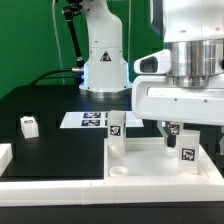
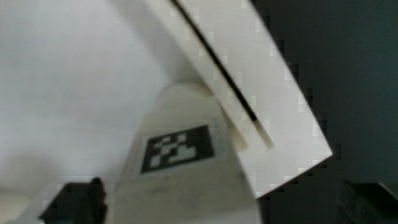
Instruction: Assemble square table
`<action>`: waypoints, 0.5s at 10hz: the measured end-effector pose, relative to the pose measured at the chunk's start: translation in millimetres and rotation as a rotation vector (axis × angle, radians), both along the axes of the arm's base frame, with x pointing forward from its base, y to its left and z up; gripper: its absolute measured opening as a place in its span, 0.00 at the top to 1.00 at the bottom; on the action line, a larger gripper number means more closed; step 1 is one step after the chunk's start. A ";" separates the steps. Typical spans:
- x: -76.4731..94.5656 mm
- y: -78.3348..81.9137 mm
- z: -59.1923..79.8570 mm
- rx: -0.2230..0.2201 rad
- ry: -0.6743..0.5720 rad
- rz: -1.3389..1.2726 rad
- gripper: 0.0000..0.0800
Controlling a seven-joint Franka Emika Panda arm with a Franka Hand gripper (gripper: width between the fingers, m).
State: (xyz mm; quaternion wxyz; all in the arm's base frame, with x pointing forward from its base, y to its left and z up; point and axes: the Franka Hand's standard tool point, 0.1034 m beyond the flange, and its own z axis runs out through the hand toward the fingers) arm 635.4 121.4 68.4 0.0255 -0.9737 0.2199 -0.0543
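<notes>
tabletop [image 1: 150, 160] nearest, three legs [image 1: 116, 134] upright; claw [image 1: 174, 131] released above; spare leg [image 1: 29, 125] apart.

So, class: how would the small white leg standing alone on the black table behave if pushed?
The leg looks like a solid plastic block, so probably stiff and light. Its flat faces suggest it would slide, not roll; a high push might tip it.
</notes>
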 end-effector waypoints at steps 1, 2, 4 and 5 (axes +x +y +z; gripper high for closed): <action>4.6 -3.2 -2.8 -0.020 0.001 0.127 0.19; 6.2 -6.0 -4.4 -0.027 -0.001 0.177 0.19; 6.1 -6.4 -4.6 -0.022 0.001 0.122 0.30; 6.0 -6.4 -4.8 -0.017 0.002 0.083 0.47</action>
